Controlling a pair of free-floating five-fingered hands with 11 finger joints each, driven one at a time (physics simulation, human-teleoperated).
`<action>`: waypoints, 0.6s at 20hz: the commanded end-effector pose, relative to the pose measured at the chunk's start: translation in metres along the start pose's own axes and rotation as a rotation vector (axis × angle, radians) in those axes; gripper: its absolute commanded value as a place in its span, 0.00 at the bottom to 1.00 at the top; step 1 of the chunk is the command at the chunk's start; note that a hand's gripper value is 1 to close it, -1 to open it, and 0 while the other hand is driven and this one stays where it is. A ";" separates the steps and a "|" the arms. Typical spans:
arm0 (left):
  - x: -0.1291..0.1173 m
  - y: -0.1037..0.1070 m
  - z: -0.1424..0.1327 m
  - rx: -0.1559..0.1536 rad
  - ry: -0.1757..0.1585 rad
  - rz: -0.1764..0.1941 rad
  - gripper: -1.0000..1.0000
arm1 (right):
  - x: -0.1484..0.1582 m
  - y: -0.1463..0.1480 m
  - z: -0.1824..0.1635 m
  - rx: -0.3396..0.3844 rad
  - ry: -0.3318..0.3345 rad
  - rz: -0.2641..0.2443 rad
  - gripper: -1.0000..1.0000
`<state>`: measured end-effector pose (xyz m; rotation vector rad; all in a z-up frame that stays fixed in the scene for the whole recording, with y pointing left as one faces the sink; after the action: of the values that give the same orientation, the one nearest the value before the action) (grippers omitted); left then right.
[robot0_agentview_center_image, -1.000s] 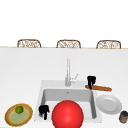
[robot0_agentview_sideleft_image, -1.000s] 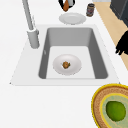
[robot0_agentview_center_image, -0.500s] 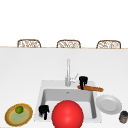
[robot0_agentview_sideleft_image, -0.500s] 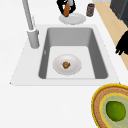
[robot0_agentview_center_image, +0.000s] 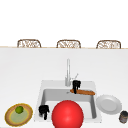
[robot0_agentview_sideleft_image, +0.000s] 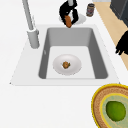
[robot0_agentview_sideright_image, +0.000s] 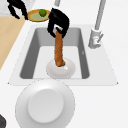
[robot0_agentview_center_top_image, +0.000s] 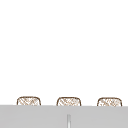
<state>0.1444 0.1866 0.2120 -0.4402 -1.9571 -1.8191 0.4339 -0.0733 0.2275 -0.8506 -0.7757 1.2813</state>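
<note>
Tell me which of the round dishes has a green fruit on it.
The woven yellow-rimmed plate left of the sink, carrying the lime. The white plate at right is bare.

Orange-brown baguette (robot0_agentview_center_image: 83, 92), red ball (robot0_agentview_center_image: 67, 114), green lime (robot0_agentview_center_image: 19, 109), yellow-rimmed woven plate (robot0_agentview_center_image: 10, 120), white sink (robot0_agentview_center_image: 42, 86).

two matte black human-like hands (robot0_agentview_center_image: 76, 85), armless

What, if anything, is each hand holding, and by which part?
The right hand grips the baguette at one end, above the sink. The left hand holds nothing.
</note>
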 end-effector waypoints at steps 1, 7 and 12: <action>0.000 0.000 0.000 0.000 0.000 0.000 0.50 | 0.015 0.025 0.001 0.000 -0.065 -0.015 1.00; 0.000 0.000 0.000 0.000 0.000 0.000 0.50 | 0.035 0.075 0.007 -0.015 -0.116 -0.056 1.00; 0.000 0.000 0.000 0.000 0.000 0.000 0.50 | 0.049 0.121 0.021 -0.014 -0.124 -0.047 1.00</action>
<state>0.1444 0.1866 0.2120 -0.4402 -1.9571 -1.8191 0.3837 -0.0222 0.1534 -0.7851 -0.8792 1.2821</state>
